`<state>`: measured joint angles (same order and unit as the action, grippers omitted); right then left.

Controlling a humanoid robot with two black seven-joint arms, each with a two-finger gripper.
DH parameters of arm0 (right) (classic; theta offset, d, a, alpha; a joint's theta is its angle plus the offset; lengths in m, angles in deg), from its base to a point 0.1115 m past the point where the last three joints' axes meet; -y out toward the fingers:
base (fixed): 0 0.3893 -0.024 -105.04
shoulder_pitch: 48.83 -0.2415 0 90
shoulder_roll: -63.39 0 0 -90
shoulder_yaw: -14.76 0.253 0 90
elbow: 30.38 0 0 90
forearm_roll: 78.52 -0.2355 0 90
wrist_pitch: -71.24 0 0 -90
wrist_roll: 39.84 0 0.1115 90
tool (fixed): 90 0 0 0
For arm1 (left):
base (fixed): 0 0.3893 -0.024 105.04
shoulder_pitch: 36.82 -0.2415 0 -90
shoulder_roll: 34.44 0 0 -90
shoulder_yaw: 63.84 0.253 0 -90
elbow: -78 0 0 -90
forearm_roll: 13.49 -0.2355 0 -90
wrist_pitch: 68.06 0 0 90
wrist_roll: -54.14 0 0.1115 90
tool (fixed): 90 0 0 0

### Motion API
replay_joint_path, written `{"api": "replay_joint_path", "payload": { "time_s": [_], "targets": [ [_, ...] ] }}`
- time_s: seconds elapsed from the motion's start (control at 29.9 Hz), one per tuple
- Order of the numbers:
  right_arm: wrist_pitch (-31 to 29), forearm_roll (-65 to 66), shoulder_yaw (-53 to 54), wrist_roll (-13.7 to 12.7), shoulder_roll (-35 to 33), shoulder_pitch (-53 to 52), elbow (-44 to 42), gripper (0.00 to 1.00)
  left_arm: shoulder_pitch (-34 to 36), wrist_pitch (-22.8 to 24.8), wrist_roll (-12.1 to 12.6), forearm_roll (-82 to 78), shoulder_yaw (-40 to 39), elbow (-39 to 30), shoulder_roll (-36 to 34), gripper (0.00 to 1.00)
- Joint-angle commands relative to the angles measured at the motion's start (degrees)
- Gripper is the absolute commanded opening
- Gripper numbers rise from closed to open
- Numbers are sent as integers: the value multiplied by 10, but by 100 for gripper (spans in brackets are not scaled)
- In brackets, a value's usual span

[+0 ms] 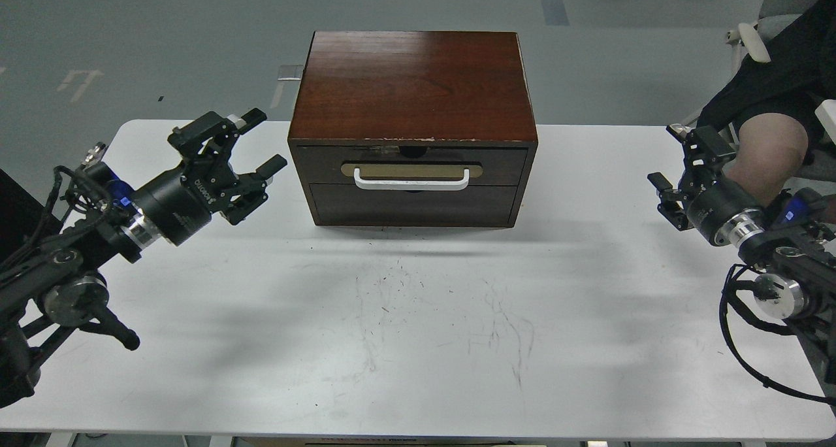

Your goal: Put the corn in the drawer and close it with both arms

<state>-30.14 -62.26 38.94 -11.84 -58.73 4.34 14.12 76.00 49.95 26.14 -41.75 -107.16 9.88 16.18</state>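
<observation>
The dark brown wooden cabinet (413, 87) stands at the back middle of the white table (418, 342). Its drawer (411, 166), with a white bar handle (411, 180) on a brass-coloured plate, is shut flush with the front. The corn is out of view. My left gripper (261, 141) is open and empty, held above the table a little left of the cabinet's front corner. My right gripper (667, 156) is open and empty near the table's right edge, well apart from the cabinet.
A seated person's leg (764, 146) and a chair are just beyond the table's right edge, close behind my right gripper. Scuff marks (444, 316) cover the table's middle. A plain dark panel (415, 205) sits below the drawer.
</observation>
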Motion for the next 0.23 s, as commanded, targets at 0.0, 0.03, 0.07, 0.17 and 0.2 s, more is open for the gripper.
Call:
{"api": "replay_joint_path", "payload": {
  "time_s": [0.0,0.03,0.07,0.17,0.2],
  "targets": [
    [0,0,1,0,13,0,2,99,-38,0,0,10,-25,8,6,100],
    [0,0,1,0,17,0,2,99,-47,0,0,10,-27,11,7,100],
    [0,0,1,0,19,0,3,99,-51,0,0,10,-27,11,8,100],
    [0,-1,1,0,20,0,2,99,-60,0,0,10,-27,12,9,100],
    [0,-5,1,0,21,1,3,99,-60,0,0,9,-27,13,11,100]
  ]
}}
